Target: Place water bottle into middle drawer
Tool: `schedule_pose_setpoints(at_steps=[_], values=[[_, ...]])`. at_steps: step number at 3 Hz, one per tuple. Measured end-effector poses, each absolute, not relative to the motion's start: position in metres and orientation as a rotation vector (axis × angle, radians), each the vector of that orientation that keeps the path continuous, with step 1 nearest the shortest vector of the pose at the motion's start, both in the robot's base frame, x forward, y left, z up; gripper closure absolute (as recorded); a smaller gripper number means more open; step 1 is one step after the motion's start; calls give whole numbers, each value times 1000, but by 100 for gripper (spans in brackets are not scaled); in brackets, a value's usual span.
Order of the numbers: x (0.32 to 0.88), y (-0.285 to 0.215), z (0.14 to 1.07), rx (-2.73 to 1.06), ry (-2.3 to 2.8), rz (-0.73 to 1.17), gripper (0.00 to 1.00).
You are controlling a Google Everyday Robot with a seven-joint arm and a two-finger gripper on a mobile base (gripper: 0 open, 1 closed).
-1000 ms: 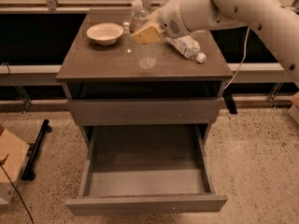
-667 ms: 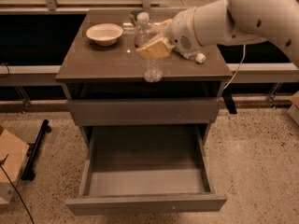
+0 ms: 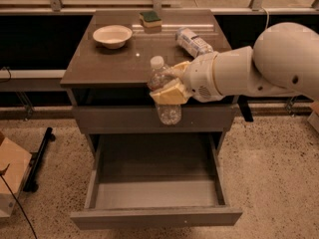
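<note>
Grips the water bottle point(image 3: 169, 112) upright in the hand point(image 3: 172, 82), pale fingers point(image 3: 169, 94) clamped around its upper body, white cap showing above. Holds it just past the front edge of the cabinet's surface point(image 3: 107, 66), above the middle drawer point(image 3: 154, 195), which stands wide open. Farther back on the surface: white bowl point(image 3: 112, 36) at left, green sponge point(image 3: 150, 19) at the rear, second bottle point(image 3: 193, 42) lying on its side at right.

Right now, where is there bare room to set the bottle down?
The drawer is bare between its walls. The cabinet top is free in front of the bowl. Its back is crowded: bowl, sponge, lying bottle. The gripper grips the water bottle over the front edge.
</note>
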State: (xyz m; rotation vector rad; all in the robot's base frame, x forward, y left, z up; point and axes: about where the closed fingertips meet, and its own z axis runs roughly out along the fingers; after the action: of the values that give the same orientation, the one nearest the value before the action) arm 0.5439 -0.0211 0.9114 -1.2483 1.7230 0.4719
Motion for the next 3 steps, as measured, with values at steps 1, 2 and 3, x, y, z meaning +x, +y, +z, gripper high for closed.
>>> schedule_pose_setpoints(at_steps=[1, 2, 3], values=[[526, -14, 874, -1239, 1744, 492, 100], [521, -10, 844, -1222, 1755, 516, 100], [524, -7, 815, -1205, 1752, 529, 100]])
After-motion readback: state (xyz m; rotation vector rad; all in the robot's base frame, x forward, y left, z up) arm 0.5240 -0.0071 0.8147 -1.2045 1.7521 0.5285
